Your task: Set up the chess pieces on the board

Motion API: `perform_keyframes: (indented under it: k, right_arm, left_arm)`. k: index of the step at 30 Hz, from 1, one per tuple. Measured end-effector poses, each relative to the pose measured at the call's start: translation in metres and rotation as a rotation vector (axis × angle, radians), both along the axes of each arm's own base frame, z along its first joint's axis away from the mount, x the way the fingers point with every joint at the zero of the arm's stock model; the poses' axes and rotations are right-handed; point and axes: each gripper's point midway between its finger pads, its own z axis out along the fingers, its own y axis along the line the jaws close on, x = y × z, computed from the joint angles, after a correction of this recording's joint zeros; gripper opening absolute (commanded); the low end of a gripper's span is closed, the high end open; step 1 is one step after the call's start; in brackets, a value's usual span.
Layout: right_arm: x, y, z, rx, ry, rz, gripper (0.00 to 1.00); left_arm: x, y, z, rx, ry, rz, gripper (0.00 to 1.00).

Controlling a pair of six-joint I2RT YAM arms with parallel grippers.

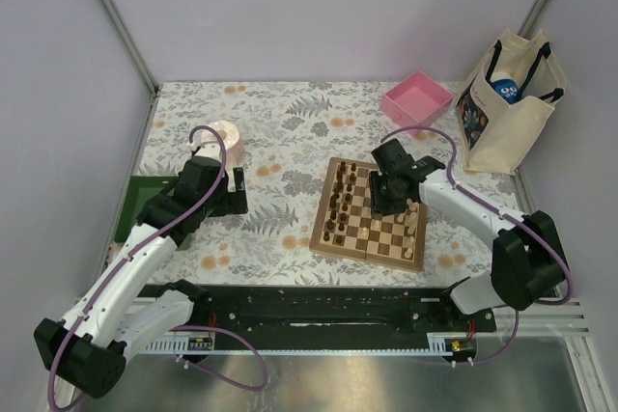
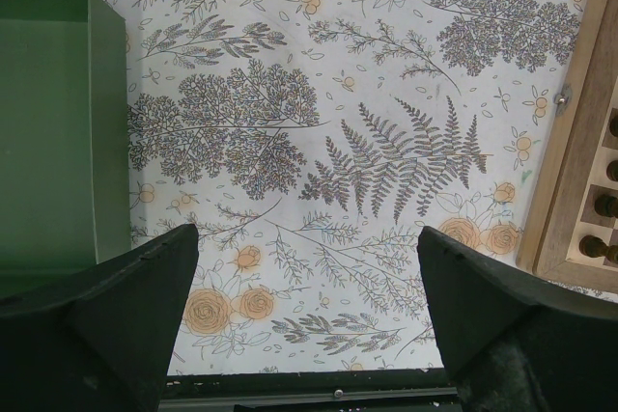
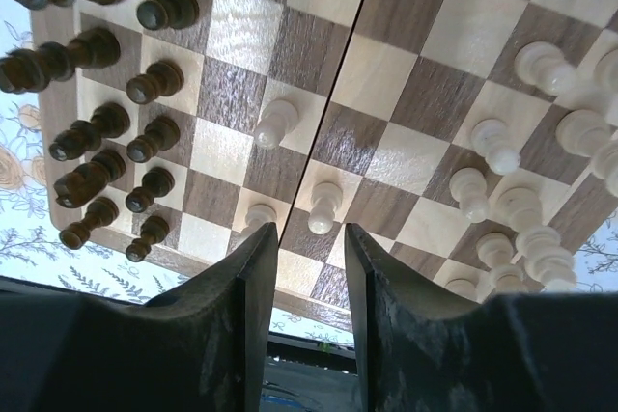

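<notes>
Plain pale lilac walls [image 1: 290,7] with metal corner posts [image 1: 115,16] enclose a counter [image 1: 290,113] printed with grey ferns and orange flowers.

Soft, even light falls from above in the top view: the pale walls [image 1: 290,7] are bright, and shadows on the tablecloth [image 1: 290,132] are faint with blurred edges. The metal strip [image 1: 338,378] along the bottom of that frame gives a dull grey glare. In the right wrist view the glossy board [image 3: 386,94] shows white sheen at upper left and centre, and the pale chess pieces [image 3: 488,142] at the right edge wash out. The fingers [image 3: 222,335] of the right gripper [image 3: 307,238] are dark and soft in focus. In the left wrist view the print is sharp, the left gripper [image 2: 307,233] near black.
</notes>
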Motion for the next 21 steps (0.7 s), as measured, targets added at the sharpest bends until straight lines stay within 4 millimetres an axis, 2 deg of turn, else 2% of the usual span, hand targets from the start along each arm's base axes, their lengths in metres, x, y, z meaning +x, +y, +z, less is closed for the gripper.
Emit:
perform_keyframes:
  k: [9,12,17,21]
  right_arm:
    - [-0.010,0.005,-0.024,-0.039,0.076,0.010,0.43]
    - [-0.011,0.004,-0.029,-0.049,0.091,0.008,0.39]
    - [-0.012,0.004,-0.032,-0.054,0.100,0.005,0.21]
    - [-0.010,0.000,-0.032,-0.073,0.089,-0.003,0.18]
  left_arm:
    - [0.000,0.000,0.000,0.000,0.000,0.000,0.99]
    - [0.000,0.000,0.000,0.000,0.000,0.000,0.99]
    - [0.000,0.000,0.000,0.000,0.000,0.000,0.99]
    - [0.000,0.000,0.000,0.001,0.001,0.000,0.99]
